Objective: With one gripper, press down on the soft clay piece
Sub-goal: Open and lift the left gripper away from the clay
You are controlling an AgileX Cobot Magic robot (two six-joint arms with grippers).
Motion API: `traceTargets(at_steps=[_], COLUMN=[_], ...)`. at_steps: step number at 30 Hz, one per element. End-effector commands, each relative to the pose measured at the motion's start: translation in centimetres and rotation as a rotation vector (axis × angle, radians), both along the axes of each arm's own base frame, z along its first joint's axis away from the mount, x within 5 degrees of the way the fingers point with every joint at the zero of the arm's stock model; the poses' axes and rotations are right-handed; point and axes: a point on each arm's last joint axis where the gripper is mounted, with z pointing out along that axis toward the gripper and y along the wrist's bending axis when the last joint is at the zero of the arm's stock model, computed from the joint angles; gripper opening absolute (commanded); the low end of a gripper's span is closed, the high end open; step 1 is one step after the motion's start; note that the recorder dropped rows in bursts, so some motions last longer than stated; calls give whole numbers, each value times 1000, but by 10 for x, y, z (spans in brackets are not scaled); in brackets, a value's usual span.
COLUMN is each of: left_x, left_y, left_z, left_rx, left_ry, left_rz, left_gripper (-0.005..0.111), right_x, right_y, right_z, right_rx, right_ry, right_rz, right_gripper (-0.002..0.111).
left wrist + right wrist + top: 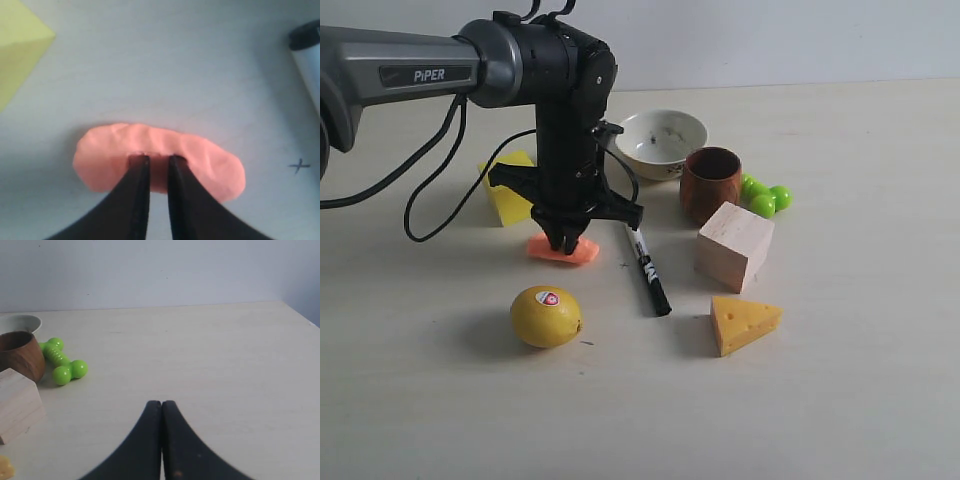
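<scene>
Soft clay piece (150,142) beneath left gripper (157,160)

The exterior view stands in front of the counter (840,400), a little above it, and faces the pale back wall from middling range. The left wrist view looks almost straight down from very close, past the left fingers (135,200) onto the soft clay piece (210,162). It shares that piece and the marker (307,60) with the exterior view. The right wrist view sits low behind the right fingers (145,445) and faces level across the counter. With the exterior view it shares the wooden cup (17,352), wooden block (17,402) and green dumbbell toy (62,365).
</scene>
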Motion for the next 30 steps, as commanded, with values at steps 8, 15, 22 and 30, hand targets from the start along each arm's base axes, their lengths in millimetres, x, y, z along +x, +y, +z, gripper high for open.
traceTargets(at_steps=[8, 15, 22, 30], left_x=[1, 1, 2, -26], left_y=[-1, -2, 2, -2], left_z=[6, 7, 45, 116], left_rx=[-12, -16, -35, -220], left_ry=[-13, -24, -116, -356], left_rz=[-11, -15, -47, -86], left_gripper=[0, 0, 0, 0], right_x=[0, 0, 0, 0], right_y=[0, 0, 0, 0], right_z=[0, 0, 0, 0], right_rx=[-9, -9, -9, -9], right_ry=[-14, -14, -14, -14], right_rz=[2, 2, 2, 2], right_gripper=[0, 0, 0, 0])
